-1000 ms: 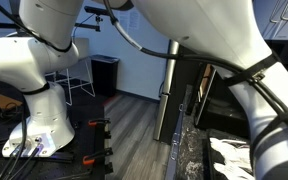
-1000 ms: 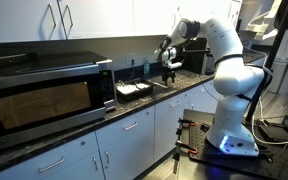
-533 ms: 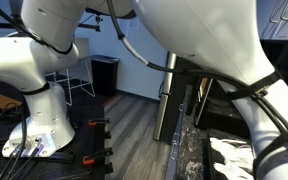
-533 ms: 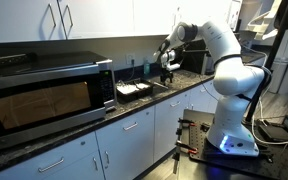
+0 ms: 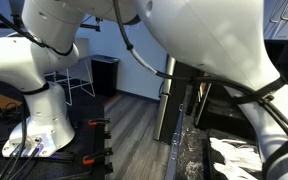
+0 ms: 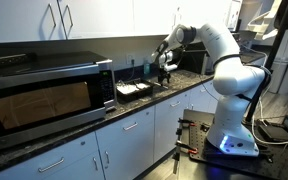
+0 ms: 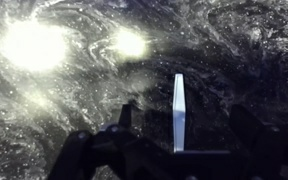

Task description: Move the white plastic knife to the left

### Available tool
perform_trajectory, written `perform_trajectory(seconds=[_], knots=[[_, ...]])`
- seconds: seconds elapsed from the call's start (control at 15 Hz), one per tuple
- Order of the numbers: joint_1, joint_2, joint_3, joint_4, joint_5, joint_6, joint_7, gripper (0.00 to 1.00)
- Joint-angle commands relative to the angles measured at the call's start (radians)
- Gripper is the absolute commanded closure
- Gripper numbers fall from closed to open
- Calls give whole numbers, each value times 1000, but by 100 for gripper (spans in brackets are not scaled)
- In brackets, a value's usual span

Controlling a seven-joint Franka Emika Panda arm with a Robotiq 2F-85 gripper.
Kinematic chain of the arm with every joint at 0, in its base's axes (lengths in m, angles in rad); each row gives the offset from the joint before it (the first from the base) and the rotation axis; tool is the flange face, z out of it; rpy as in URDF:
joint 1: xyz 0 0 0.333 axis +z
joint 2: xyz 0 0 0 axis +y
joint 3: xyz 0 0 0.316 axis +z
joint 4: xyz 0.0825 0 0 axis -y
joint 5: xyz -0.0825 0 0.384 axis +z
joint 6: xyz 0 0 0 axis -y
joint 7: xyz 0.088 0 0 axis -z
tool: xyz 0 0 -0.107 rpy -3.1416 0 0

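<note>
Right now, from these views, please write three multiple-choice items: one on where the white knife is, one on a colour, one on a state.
1. Where does the white knife lie?
A) on the counter, between the fingers of the gripper
B) on a plate
C) on the floor
2. The counter is:
A) plain white
B) dark and speckled
C) red
3. The microwave door is:
A) wide open
B) missing
C) closed
Answers: 1 A, the wrist view shows it there; 2 B, glossy dark stone; 3 C, it sits flush.
</note>
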Motion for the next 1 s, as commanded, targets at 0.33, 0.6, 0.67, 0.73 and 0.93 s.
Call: perform_trajectory(seconds=[0.33, 0.6, 0.67, 0.73, 0.93], knots=[[-14, 35, 24, 50, 4, -6, -10, 37], [-12, 38, 25, 48, 1, -5, -9, 70], [-11, 38, 25, 46, -1, -4, -10, 77], [-11, 38, 25, 45, -2, -4, -10, 86], [-9, 36, 30, 41, -2, -2, -11, 100]])
